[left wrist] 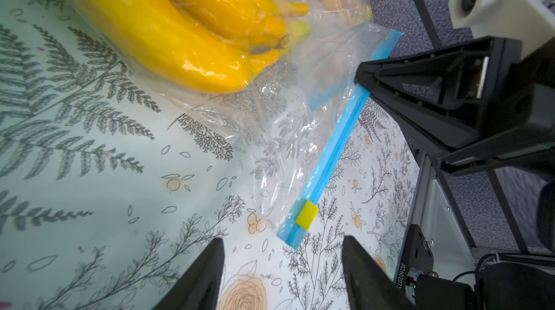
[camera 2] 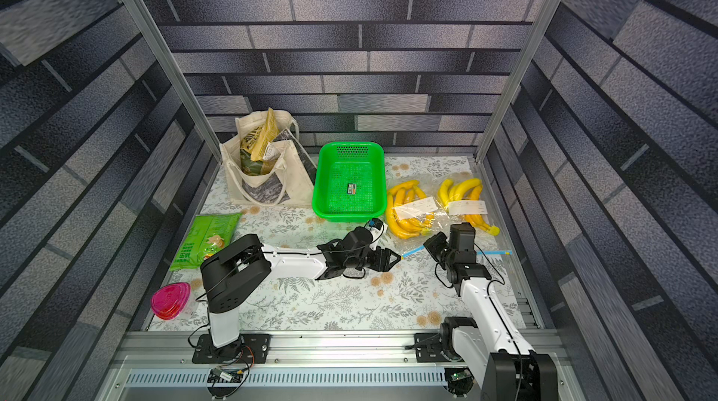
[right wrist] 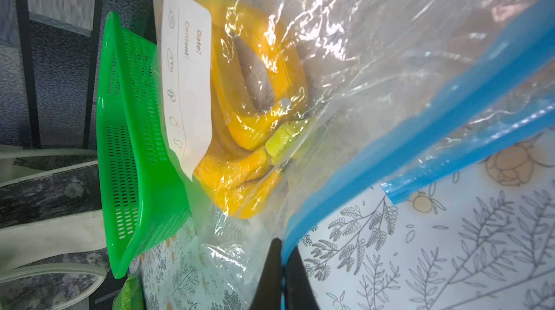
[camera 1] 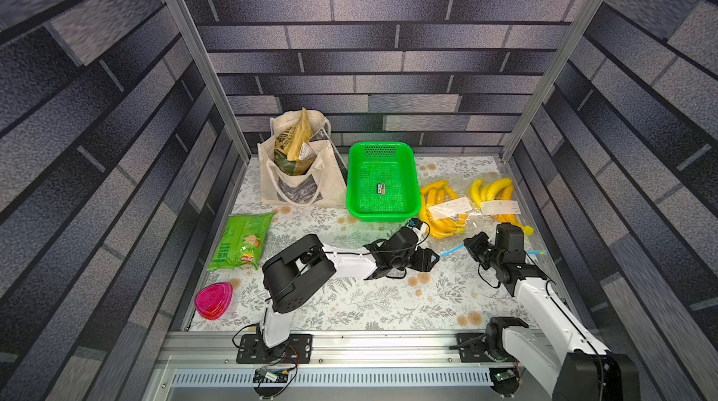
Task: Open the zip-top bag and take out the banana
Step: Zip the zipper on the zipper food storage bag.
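Nearest me, at the left edge of the flower-printed surface (camera 1: 349,302), sits a pink lidded container (camera 1: 213,300), and just past it lies a green chip bag (camera 1: 241,241). Neither is near the work.

Further in, the left gripper (left wrist: 283,263) reaches across toward the right. Its fingers (left wrist: 210,272) stand apart and empty. The end of the blue zip strip (left wrist: 333,149), with its yellow slider (left wrist: 307,214), lies just ahead of them, not touching.

The right gripper (right wrist: 282,251) comes in from the right. It is clenched on the same blue strip, further along from the slider. The left wrist view shows its tip pinching there. Whether the seal has parted I cannot tell.

The zip-top bag (camera 1: 450,206) lies flat on the right side of the surface. The banana (camera 1: 435,220) bunch is inside it, just beside the green basket (camera 1: 380,144).

A second bag of bananas (camera 1: 495,201) lies right next to it, nearer the right wall and behind the right wrist. At the back left, a cloth tote (camera 1: 299,181) holding packets stands beside the basket.
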### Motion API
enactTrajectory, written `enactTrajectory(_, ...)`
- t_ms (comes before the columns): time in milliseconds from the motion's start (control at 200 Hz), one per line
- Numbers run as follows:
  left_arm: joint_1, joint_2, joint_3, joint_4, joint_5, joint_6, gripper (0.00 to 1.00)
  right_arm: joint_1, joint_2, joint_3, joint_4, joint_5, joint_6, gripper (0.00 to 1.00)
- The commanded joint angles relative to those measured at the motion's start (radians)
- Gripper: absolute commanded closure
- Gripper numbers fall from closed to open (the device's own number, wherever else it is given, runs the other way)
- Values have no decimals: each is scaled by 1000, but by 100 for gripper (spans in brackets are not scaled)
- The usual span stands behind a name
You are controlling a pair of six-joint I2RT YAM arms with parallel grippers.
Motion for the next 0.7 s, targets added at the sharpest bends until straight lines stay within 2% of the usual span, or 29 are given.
enactTrajectory(0, 15, 36, 24, 94, 50, -45, 38, 8, -31, 20, -29, -8, 10, 100)
enactTrajectory(436, 15, 108, 107, 80, 55, -50, 53, 23, 6, -6, -1, -16, 18, 96)
enactTrajectory(696, 16, 126, 145, 44, 38, -41, 70, 29, 22, -9, 4, -18, 11, 95)
